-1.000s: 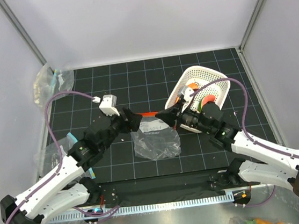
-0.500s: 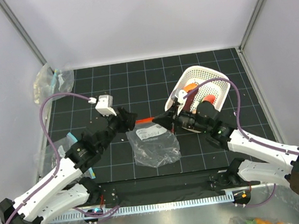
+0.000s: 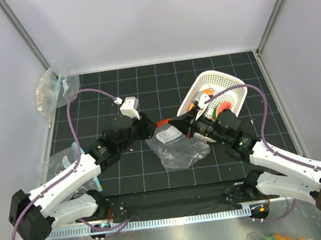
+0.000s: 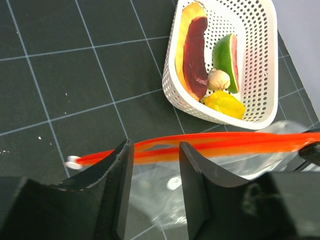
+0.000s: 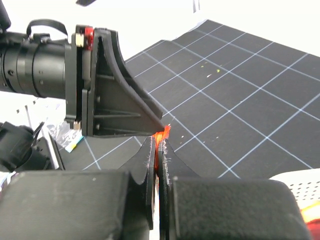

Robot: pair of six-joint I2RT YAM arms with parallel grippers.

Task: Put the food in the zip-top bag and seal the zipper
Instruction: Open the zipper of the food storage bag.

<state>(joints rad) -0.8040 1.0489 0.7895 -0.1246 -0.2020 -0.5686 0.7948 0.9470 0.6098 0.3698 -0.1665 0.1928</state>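
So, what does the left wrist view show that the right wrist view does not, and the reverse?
Only the left wrist view: most of the toy foods in the white lattice basket, among them a yellow bell pepper, and the left gripper open, the red-orange zipper strip showing between its fingers. Only the right wrist view: the left gripper's outer side. Both: the strip, the right gripper's fingertips on it, and the black grid mat.
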